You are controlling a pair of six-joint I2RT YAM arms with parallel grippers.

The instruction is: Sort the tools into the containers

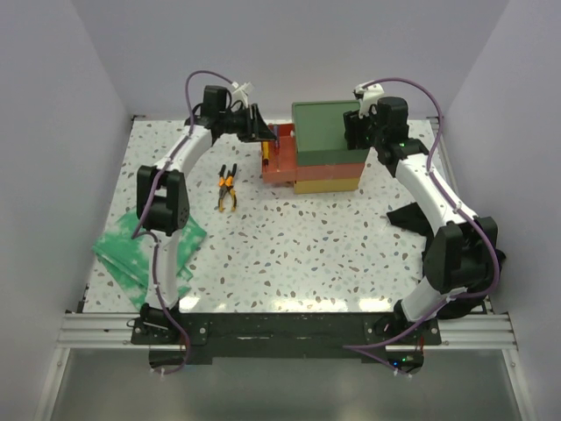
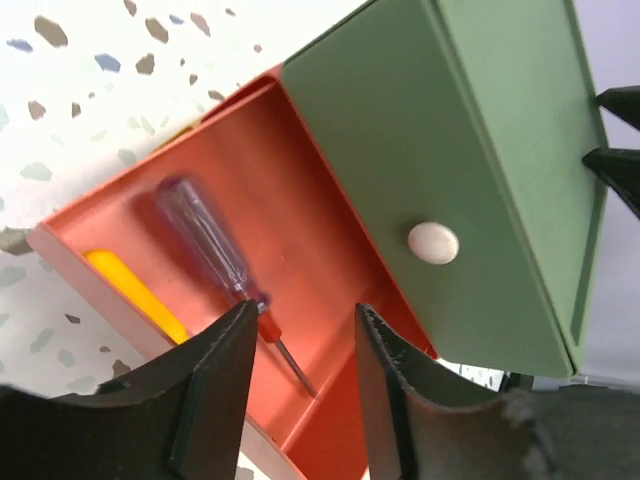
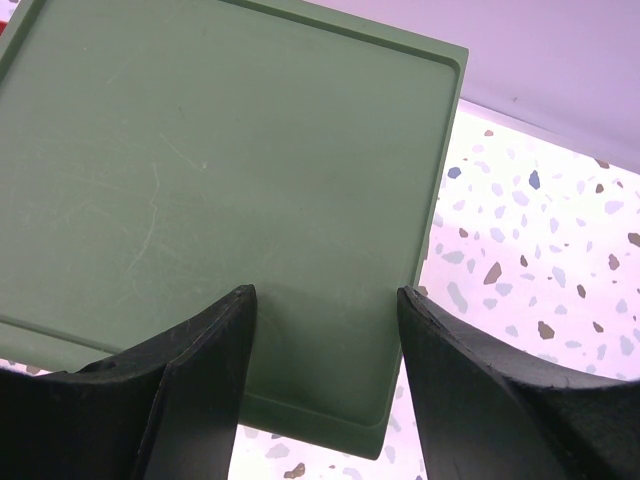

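Currently the left gripper (image 2: 305, 320) is hovering, partly open and empty, over the pulled-out red-orange plastic drawer (image 2: 300, 190), ideally rising straight clear before seeking the orange-and-black-handled pliers (image 1: 227, 189) lying at the drawer's eight o'clock.

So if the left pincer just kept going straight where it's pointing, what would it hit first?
Probably the clear purple-handled screwdriver lying in the open red-orange drawer: its thin shaft shows between the tips of the open left pincer. Behind it is the drawer floor. Depth is hard to judge.

No readable text, labels or numbers anywhere
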